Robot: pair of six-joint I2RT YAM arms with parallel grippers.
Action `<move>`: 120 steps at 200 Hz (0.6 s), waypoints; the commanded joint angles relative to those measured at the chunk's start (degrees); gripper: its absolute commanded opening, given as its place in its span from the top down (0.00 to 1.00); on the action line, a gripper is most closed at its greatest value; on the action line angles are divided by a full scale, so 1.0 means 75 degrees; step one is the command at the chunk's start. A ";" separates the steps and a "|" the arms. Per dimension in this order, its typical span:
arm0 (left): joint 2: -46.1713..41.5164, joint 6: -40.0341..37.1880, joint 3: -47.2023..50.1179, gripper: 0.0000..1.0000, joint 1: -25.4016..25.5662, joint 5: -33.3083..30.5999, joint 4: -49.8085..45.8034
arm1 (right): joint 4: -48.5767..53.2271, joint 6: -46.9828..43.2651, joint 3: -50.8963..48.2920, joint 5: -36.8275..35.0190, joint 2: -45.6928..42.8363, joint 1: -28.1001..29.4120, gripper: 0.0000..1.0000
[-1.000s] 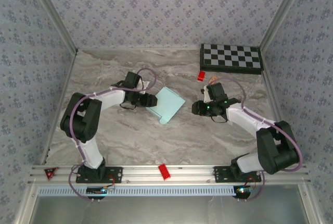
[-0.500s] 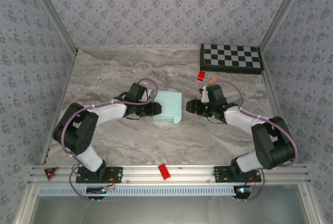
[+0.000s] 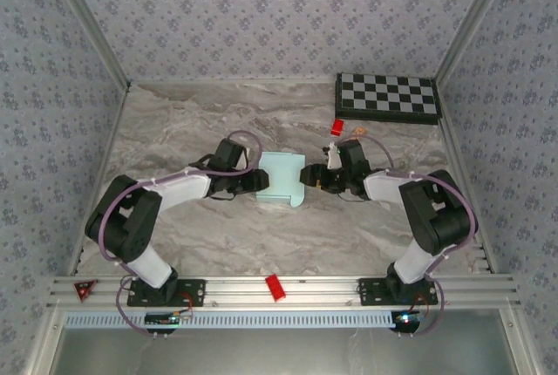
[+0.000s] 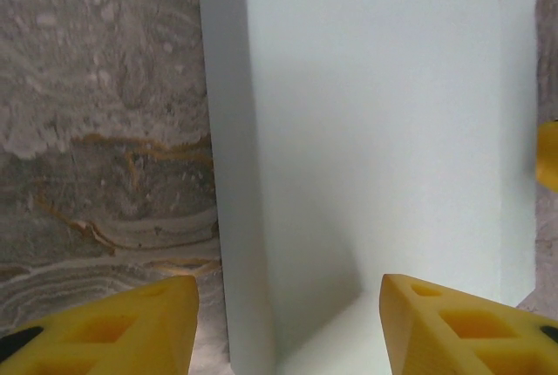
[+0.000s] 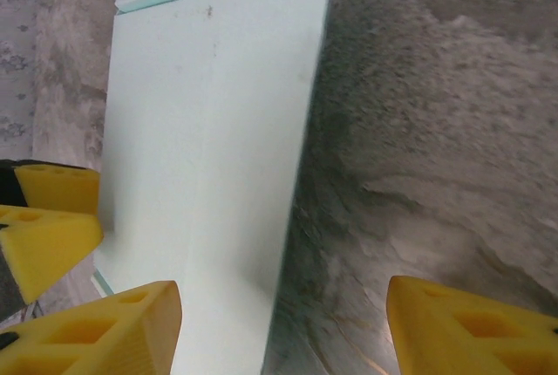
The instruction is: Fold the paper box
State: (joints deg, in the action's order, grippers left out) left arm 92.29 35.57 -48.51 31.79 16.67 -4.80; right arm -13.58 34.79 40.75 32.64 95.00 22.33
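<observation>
The paper box [image 3: 282,178] is a pale light-blue folded card lying flat on the marble table, mid-table. My left gripper [image 3: 261,181] is at its left edge and my right gripper [image 3: 306,174] at its right edge, both open. In the left wrist view the box [image 4: 375,122] runs up from between the yellow fingers [image 4: 131,331]; the left gripper [image 4: 288,331] straddles the box's near left edge without touching it. In the right wrist view the box [image 5: 209,148] lies to the left. The right gripper [image 5: 283,331] spans the box's edge and bare table, one finger [image 5: 471,323] over the marble.
A black-and-white checkerboard [image 3: 388,98] lies at the back right. A small red block [image 3: 336,126] sits just behind the right gripper. Another red piece [image 3: 275,287] rests on the front rail. Patterned walls enclose the table on three sides.
The left gripper has turned the box from a diagonal to a square lie. The right gripper has moved left to the box's right edge and opened wider.
</observation>
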 commanded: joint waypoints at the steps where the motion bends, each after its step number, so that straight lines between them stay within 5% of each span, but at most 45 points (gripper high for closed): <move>1: 0.0059 -0.0301 -0.0403 0.44 -0.0179 0.0145 -0.0129 | -0.0505 0.0108 0.0309 0.0483 0.0293 0.0080 0.35; 120: 0.0707 -0.0389 -0.0557 0.63 -0.0405 0.0555 0.0135 | -0.1302 0.0775 0.0613 0.1043 0.1164 0.0222 0.40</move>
State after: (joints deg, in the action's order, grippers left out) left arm 96.42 33.45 -51.40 29.19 19.90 -4.03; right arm -21.26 39.27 43.51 38.02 102.26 23.64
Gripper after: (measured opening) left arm 0.398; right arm 0.608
